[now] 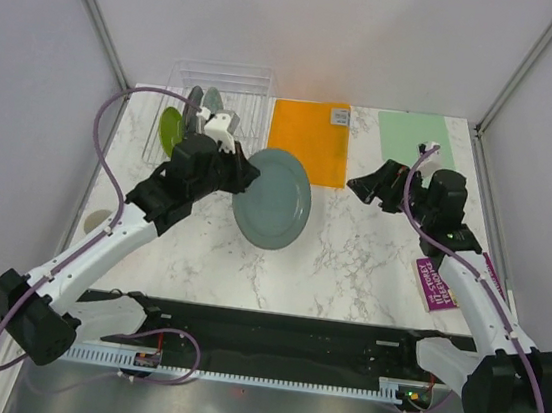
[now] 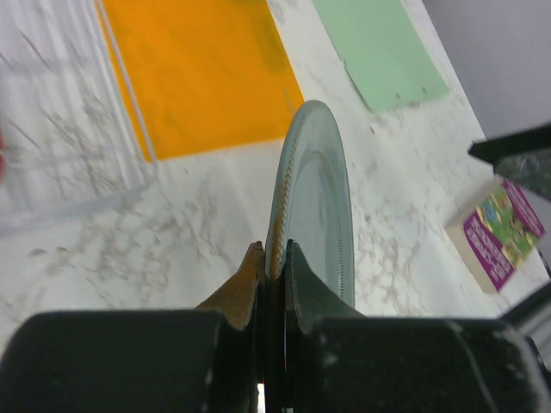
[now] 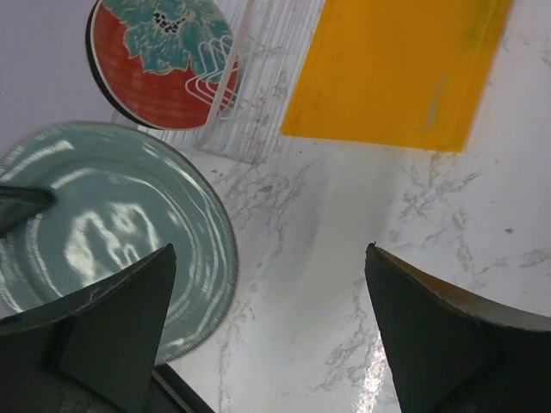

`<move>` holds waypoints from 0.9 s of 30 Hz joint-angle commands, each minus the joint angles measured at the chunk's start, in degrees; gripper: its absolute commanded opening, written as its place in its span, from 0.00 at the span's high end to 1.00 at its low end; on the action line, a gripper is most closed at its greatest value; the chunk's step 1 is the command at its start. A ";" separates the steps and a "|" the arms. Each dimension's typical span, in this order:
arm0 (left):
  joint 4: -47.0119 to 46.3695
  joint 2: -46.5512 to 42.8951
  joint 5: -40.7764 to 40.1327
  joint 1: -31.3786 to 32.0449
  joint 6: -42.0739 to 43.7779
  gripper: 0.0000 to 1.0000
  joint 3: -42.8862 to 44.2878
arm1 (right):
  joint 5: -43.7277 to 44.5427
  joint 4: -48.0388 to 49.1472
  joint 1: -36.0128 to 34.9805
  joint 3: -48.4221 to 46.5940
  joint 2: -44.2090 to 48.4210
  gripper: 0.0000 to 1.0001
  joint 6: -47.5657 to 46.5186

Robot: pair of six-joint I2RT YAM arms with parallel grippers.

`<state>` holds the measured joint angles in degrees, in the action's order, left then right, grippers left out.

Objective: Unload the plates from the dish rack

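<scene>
My left gripper (image 1: 243,172) is shut on the rim of the grey-green plate (image 1: 273,198) and holds it tilted above the marble table, right of the clear dish rack (image 1: 221,94). In the left wrist view the fingertips (image 2: 252,262) pinch the plate's edge (image 2: 320,194). The lime-green plate (image 1: 171,129) and other plates (image 1: 196,103) stand in the rack. The right wrist view shows the red floral plate (image 3: 159,56) standing in the rack (image 3: 258,82), and the held plate (image 3: 112,219). My right gripper (image 1: 364,189) is open and empty (image 3: 269,258) over bare table right of the held plate.
An orange mat (image 1: 309,140) and a pale green mat (image 1: 417,138) lie flat at the back. A purple book (image 1: 440,282) lies by the right arm. A cream cup (image 1: 99,220) sits at the left edge. White walls enclose the table.
</scene>
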<state>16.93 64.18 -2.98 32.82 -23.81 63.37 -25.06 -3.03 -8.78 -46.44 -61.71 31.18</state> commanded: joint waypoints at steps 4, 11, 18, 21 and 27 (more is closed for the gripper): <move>-24.46 -1.69 16.95 0.05 -15.20 0.98 -7.91 | -9.74 11.20 -0.02 3.71 -2.71 0.02 6.00; -33.44 0.15 21.43 0.05 -19.34 0.98 -11.25 | -13.70 13.66 -0.19 7.06 -4.56 0.02 6.70; -40.39 3.13 23.72 0.05 -23.12 0.98 -13.89 | -18.17 17.35 -0.10 9.34 -3.86 0.07 8.63; -42.50 4.10 23.72 0.05 -24.00 0.98 -14.59 | -20.37 18.93 -0.10 9.96 -3.42 0.14 10.65; -44.52 7.18 23.46 0.05 -24.00 0.98 -13.02 | -21.35 19.29 -0.37 11.89 -1.39 0.26 12.06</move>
<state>-14.94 71.40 18.39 32.77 -42.02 47.29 -43.51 12.62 -8.88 -35.70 -65.58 41.52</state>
